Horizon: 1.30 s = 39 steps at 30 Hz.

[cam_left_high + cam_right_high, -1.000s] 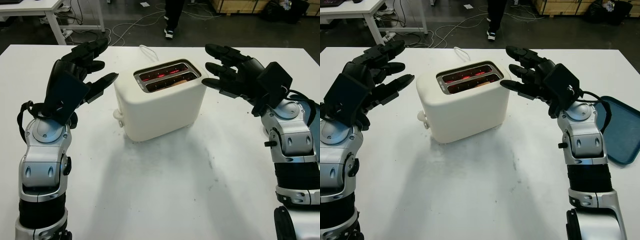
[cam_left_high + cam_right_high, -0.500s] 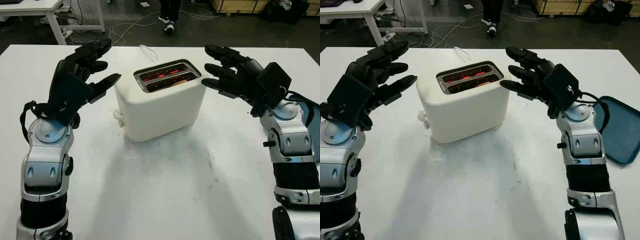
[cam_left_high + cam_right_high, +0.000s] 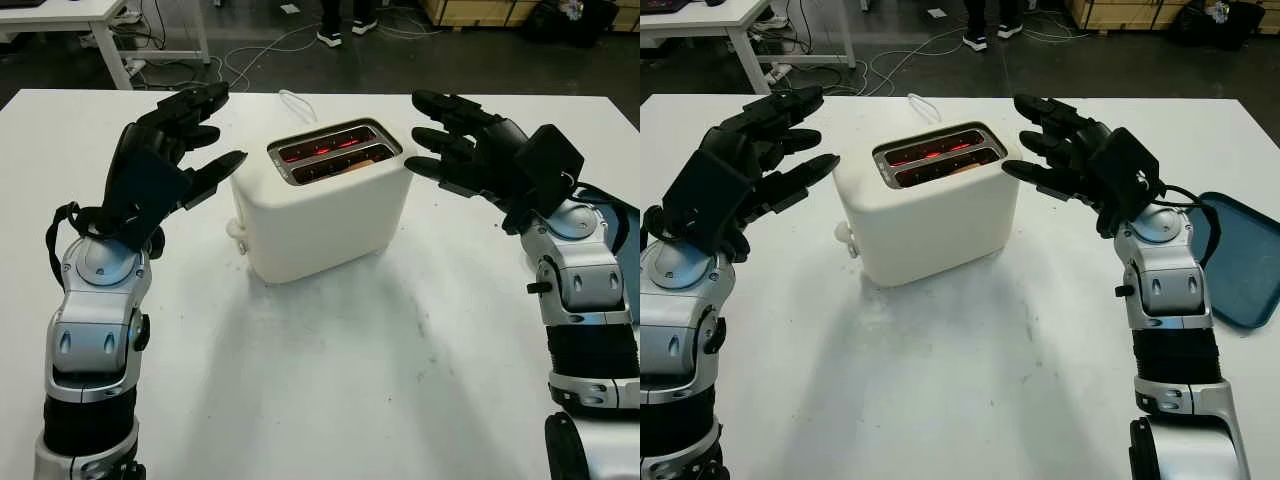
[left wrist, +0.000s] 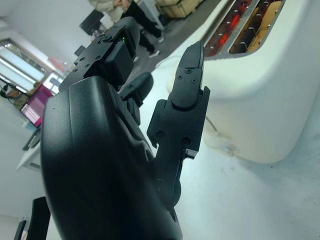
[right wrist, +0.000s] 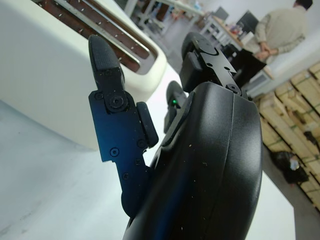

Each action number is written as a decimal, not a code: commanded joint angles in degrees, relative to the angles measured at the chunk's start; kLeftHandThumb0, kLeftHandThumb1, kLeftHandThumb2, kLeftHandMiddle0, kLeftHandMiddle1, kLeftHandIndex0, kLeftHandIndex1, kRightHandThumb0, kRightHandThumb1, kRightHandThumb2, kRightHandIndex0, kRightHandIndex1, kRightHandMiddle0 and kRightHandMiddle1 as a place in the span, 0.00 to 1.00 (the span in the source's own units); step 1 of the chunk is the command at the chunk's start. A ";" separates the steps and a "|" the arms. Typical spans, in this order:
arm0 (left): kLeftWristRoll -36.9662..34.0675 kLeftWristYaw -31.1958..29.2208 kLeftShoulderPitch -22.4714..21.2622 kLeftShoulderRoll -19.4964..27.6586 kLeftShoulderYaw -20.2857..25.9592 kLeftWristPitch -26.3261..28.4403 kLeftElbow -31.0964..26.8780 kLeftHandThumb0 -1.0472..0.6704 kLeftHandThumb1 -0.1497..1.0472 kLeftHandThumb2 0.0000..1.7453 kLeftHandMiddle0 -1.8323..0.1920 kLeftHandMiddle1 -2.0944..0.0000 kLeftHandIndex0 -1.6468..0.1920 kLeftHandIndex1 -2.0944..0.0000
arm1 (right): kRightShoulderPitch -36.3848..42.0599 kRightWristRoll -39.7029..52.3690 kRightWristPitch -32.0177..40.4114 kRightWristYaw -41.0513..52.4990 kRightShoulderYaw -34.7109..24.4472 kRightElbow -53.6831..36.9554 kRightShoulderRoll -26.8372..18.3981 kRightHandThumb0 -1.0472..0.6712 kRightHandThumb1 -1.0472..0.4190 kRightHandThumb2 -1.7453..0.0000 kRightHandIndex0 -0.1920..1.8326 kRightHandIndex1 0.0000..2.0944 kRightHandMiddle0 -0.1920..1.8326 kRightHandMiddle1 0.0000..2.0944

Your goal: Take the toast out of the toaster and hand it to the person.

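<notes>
The toaster sits on the table, near the middle. The toast is inside its front slot. The left hand is open at nine o'clock from the toaster. The right hand is open at three o'clock. A tray lies at the table's three o'clock edge. A person's feet stand at twelve o'clock, behind the table.
</notes>
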 commanded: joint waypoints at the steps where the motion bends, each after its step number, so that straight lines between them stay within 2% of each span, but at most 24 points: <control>1: -0.39 -0.38 -0.45 0.30 -0.10 -0.61 -0.08 0.32 0.89 0.09 0.86 0.55 0.63 0.99 | -0.83 0.39 0.02 -0.08 -0.10 -0.13 -0.22 0.32 0.13 1.00 0.11 0.24 0.24 0.01; 5: -0.51 -0.17 -0.42 0.14 0.23 -0.60 0.14 0.33 0.89 0.09 0.86 0.55 0.63 0.99 | -0.86 0.23 -0.30 -0.10 -0.15 0.06 -0.36 0.31 0.13 1.00 0.10 0.29 0.24 0.02; 12: -0.37 0.31 0.21 0.12 1.03 -0.28 -0.52 0.33 0.89 0.08 0.86 0.55 0.63 0.99 | -0.69 -0.10 0.45 -0.25 -0.27 -0.50 -0.91 0.33 0.13 1.00 0.09 0.29 0.24 0.01; 20: -0.72 1.29 1.21 -0.91 2.43 3.33 -3.94 0.34 0.89 0.09 0.90 0.58 0.67 1.00 | 1.12 -0.23 1.77 -1.16 -1.20 -3.72 -1.46 0.36 0.11 0.99 0.09 0.23 0.21 0.00; 26: -2.26 1.54 1.21 -2.07 3.99 3.95 -4.32 0.35 0.89 0.08 0.91 0.60 0.69 1.00 | 3.06 -0.31 3.96 -2.48 -1.82 -7.54 -1.95 0.42 0.09 0.97 0.10 0.12 0.16 0.00; 29: -2.09 1.83 1.12 -2.01 3.58 4.11 -4.29 0.36 0.89 0.08 0.91 0.61 0.70 1.00 | 3.60 0.35 4.47 -2.63 -2.20 -8.45 -1.78 0.45 0.09 0.95 0.10 0.10 0.16 0.00; 39: -2.69 2.01 0.65 -2.58 3.37 5.77 -5.00 0.36 0.89 0.09 0.91 0.62 0.70 1.00 | 4.01 0.32 5.41 -3.42 -1.52 -9.73 -0.87 0.44 0.09 0.96 0.13 0.08 0.17 0.01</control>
